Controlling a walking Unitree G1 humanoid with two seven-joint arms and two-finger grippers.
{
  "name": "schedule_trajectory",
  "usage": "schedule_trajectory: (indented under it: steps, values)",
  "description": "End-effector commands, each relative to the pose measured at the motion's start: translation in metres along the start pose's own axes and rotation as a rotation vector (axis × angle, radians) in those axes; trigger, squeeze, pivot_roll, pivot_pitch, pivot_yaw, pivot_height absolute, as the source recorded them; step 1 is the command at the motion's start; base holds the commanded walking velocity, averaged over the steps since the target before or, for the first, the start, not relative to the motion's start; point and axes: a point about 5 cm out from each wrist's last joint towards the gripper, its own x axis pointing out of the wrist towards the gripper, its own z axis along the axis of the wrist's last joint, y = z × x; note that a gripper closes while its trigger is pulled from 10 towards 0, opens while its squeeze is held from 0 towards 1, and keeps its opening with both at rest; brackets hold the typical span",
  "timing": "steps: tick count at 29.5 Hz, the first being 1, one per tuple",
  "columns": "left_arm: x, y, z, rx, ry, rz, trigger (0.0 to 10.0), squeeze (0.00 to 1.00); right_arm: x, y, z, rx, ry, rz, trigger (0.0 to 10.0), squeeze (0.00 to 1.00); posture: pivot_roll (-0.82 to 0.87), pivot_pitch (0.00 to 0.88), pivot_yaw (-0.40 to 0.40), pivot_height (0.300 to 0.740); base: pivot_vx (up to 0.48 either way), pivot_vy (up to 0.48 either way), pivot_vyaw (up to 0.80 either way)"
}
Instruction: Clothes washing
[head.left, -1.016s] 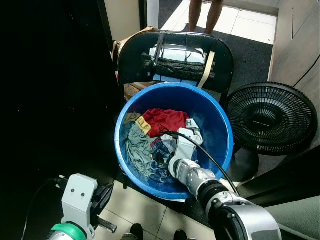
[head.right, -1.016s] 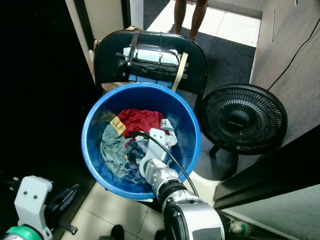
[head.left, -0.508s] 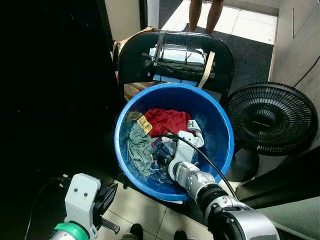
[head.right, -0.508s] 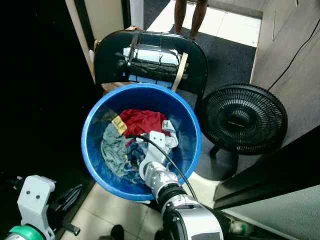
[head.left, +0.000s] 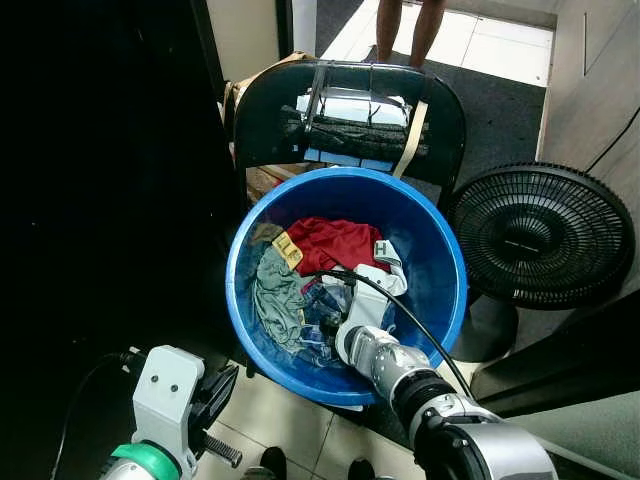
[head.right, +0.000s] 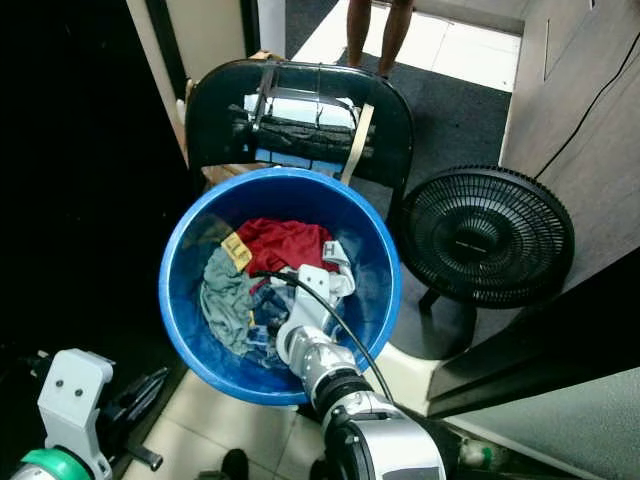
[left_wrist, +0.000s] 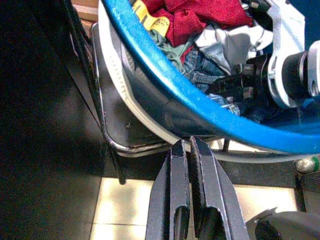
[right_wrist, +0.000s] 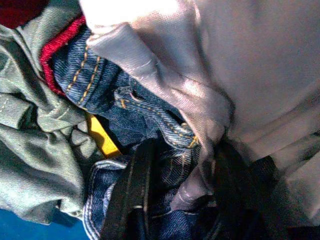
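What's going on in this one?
The robot's right gripper is down in a blue tub of laundry on a chair, fingers open around denim beside a silvery cloth. A red garment lies further back. The left gripper hangs shut beside the tub.

The robot's right arm (head.left: 440, 400) was shiny silver, round like a pipe, with black rings around it. Its wrist piece (head.left: 372, 290) was white and boxy. A thin black cable (head.left: 400, 305) ran along the top of the arm in a curve. The left arm (head.left: 165, 395) had a white block with small round screw holes, a green ring (head.left: 135, 462) below it, and a black part with a bolt at its side. The left gripper (left_wrist: 192, 192) had two long black fingers (left_wrist: 172, 195) with ridged inner sides.
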Motion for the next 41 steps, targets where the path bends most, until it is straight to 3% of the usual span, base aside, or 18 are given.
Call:
schedule_trajectory:
  steps: [1, 13, 16, 19, 20, 23, 25, 29, 33, 35, 41]
  values:
    - [-0.004, -0.003, -0.009, -0.017, 0.049, -0.015, 10.0, 0.00, 0.001, -0.004, -0.037, 0.027, 0.141, -0.011, 0.0, 0.00, 0.09, 0.426, 0.096, 0.740, 0.000, 0.000, 0.00]
    - [0.004, -0.003, -0.006, -0.011, 0.024, -0.020, 10.0, 0.00, 0.001, 0.003, -0.031, 0.044, 0.112, 0.017, 0.0, 0.00, 0.09, 0.400, 0.096, 0.740, 0.000, 0.000, 0.00]
    - [0.006, -0.003, -0.005, -0.012, 0.013, -0.018, 10.0, 0.00, 0.001, 0.012, -0.015, 0.027, 0.047, 0.074, 0.0, 0.00, 0.08, 0.376, 0.088, 0.740, 0.000, 0.000, 0.00]
    - [0.012, -0.001, -0.003, -0.011, -0.012, -0.013, 10.0, 0.00, -0.003, 0.034, 0.020, 0.020, -0.078, 0.206, 0.0, 0.00, 0.07, 0.356, 0.080, 0.740, 0.000, 0.000, 0.00]
    - [0.012, -0.001, -0.003, -0.011, -0.012, -0.013, 10.0, 0.00, -0.003, 0.034, 0.020, 0.020, -0.078, 0.206, 0.0, 0.00, 0.07, 0.356, 0.080, 0.740, 0.000, 0.000, 0.00]
    - [0.021, 0.001, 0.000, -0.006, -0.040, -0.010, 10.0, 0.00, -0.012, 0.051, 0.056, 0.038, -0.190, 0.303, 0.0, 0.00, 0.06, 0.306, 0.071, 0.740, 0.000, 0.000, 0.00]
    - [0.023, 0.002, 0.001, -0.004, -0.045, -0.010, 10.0, 0.00, -0.014, 0.054, 0.064, 0.042, -0.211, 0.322, 0.0, 0.00, 0.06, 0.306, 0.071, 0.740, 0.000, 0.000, 0.00]
    - [0.035, 0.004, 0.005, 0.000, -0.085, -0.014, 10.0, 0.00, -0.029, 0.067, 0.101, 0.063, -0.323, 0.409, 0.0, 0.00, 0.05, 0.217, 0.061, 0.740, 0.000, 0.000, 0.00]
    - [0.038, 0.005, 0.006, 0.002, -0.095, -0.015, 10.0, 0.00, -0.033, 0.070, 0.109, 0.073, -0.348, 0.430, 0.0, 0.00, 0.05, 0.217, 0.061, 0.740, 0.000, 0.000, 0.00]
    - [0.044, 0.007, 0.007, 0.004, -0.116, -0.020, 10.0, 0.00, -0.044, 0.067, 0.125, 0.097, -0.404, 0.482, 0.0, 0.00, 0.03, 0.134, 0.057, 0.740, 0.000, 0.000, 0.00]
    - [0.057, 0.011, 0.013, 0.006, -0.160, -0.019, 10.0, 0.00, -0.061, 0.057, 0.143, 0.102, -0.492, 0.533, 0.0, 0.00, 0.02, 0.081, 0.051, 0.740, 0.000, 0.000, 0.00]
